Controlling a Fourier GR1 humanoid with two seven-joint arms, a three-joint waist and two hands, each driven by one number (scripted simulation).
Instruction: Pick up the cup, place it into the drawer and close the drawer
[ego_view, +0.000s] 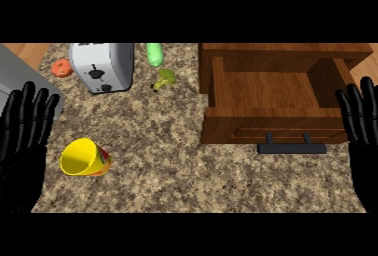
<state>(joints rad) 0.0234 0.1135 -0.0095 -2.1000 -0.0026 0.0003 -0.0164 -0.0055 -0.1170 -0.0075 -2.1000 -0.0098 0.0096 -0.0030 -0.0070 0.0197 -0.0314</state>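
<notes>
Left robot hand (26, 135) and right robot hand (362, 130) are wide open; grasping the yellow cup (85, 158) comes first.

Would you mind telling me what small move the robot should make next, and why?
Probably ease the left hand toward the cup: it stands upright on the counter near that open hand, untouched, and the drawer already stands open.

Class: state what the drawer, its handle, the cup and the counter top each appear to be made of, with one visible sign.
Drawer: wood, seemingly varnished; brown grain lines. Handle: probably dark metal; plain black bar on two posts. Cup: likely plastic or glazed ceramic; smooth bright yellow. Counter top: looks like granite; brown speckles.
</notes>
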